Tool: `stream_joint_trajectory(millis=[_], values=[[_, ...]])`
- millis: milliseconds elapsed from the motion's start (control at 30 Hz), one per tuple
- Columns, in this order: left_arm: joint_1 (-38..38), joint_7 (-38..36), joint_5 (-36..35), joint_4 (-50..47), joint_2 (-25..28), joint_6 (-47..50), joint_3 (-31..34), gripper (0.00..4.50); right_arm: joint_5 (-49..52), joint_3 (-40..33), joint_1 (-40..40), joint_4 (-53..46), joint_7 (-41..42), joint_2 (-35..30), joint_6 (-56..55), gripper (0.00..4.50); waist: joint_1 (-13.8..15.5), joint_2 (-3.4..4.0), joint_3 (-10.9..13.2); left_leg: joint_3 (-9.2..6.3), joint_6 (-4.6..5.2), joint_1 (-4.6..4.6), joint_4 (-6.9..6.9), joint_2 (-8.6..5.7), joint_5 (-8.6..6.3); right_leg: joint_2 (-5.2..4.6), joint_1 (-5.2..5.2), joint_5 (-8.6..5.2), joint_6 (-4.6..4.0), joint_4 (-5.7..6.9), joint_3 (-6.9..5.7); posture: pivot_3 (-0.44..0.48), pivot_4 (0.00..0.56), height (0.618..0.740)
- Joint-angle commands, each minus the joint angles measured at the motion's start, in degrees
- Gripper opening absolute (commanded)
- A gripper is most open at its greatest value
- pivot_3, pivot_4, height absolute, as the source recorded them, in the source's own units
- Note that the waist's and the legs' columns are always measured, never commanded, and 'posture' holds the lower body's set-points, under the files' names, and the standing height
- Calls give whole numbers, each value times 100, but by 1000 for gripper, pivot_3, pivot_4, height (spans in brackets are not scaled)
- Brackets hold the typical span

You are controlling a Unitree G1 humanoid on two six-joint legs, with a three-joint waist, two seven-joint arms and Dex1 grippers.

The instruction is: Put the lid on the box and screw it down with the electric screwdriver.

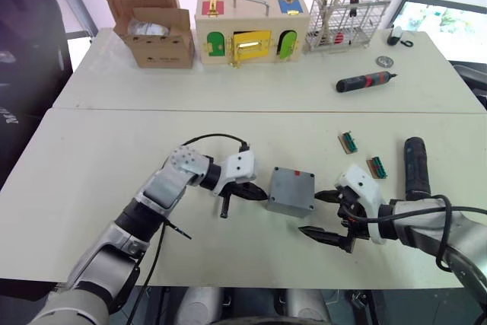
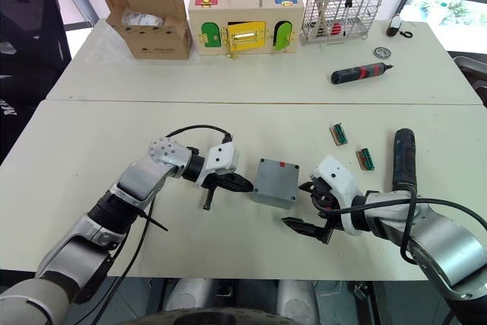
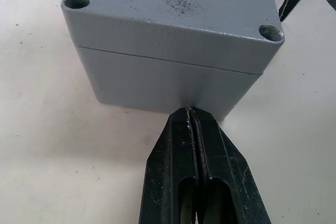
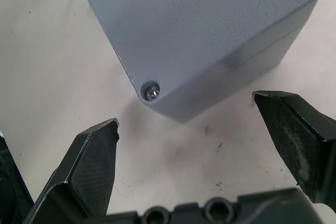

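No text, label or number can be read anywhere.

Bare table lies before the box [image 1: 291, 191]; two green connectors [image 1: 348, 141] and the electric screwdriver [image 1: 415, 168] crowd its right

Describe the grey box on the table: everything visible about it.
The box is a small square grey enclosure, plastic by its look, standing upright on the white table between the two end effectors. The lid already sits on it, a seam running round below. Corner holes show; one holds a screw, others look empty. A small red mark is on its far top edge. The shut left end effector meets its side; the open right end effector stands just off a corner.
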Motion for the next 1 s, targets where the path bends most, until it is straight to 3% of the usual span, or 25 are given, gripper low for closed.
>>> stream_joint_trajectory(millis=[33, 200, 333, 433, 533, 633, 900, 1000], values=[[-22, 8, -169, -313, -1, 76, 114, 0, 193, -710, 288, -193, 319, -327, 92, 4482, 2, 0, 0, 0, 0, 0, 0, 0, 0, 0, 0, 0, 0, 0, 0, 0, 150, 694], [-110, 55, -493, -697, 57, 399, 395, 0, 341, -2013, 484, 329, 599, -437, -4, 4482, -9, -2, 0, 0, 2, -2, 1, 0, -1, -1, 1, 0, 0, -1, 1, 0, 150, 694], [-187, 47, -700, -1035, 194, 687, 566, 0, 157, -2353, -83, 854, -136, 353, -456, 4482, -14, -5, 0, 0, 1, 3, 0, 1, -1, -1, 2, 0, 0, 2, 1, 0, 150, 694], [-326, 101, -772, -1102, 351, 736, 772, 0, -260, -2275, -540, 1119, -904, 998, -897, 4482, -18, -4, -1, 0, -2, 3, -4, 1, 1, 2, 0, 0, 0, 3, 1, 0, 150, 694], [-695, 397, -1152, -925, 192, 1033, 1253, 0, -138, -2082, -990, 1438, -1337, 1558, -620, 4482, -2, -3, -1, 0, -6, 3, -1, -1, 4, 2, -1, 0, 0, 8, 1, 0, 150, 694], [-922, 607, -1529, -886, -3, 1345, 1593, 0, -738, -1597, -1192, 1736, -1863, 2093, -1140, 4482, -17, -3, -1, 0, -5, 3, 1, -4, 4, 6, -2, 0, 1, 18, -1, 0, 150, 694], [-780, 877, -1779, -1337, -94, 1699, 1499, 0, -1514, -1352, -1181, 2469, -2534, 2737, -1912, 4482, -29, 1, -3, 14, -7, 8, -2, -9, 6, 13, -12, -1, 2, 57, -4, 0, 150, 694], [-696, 958, -1820, -1460, -101, 1772, 1446, 0, -1597, -1346, -1210, 2707, -2552, 2805, -2059, 3438, -32, 1, -3, 14, -7, 11, -2, -9, 6, 14, -12, -1, 3, 57, -2, 0, 150, 694]])
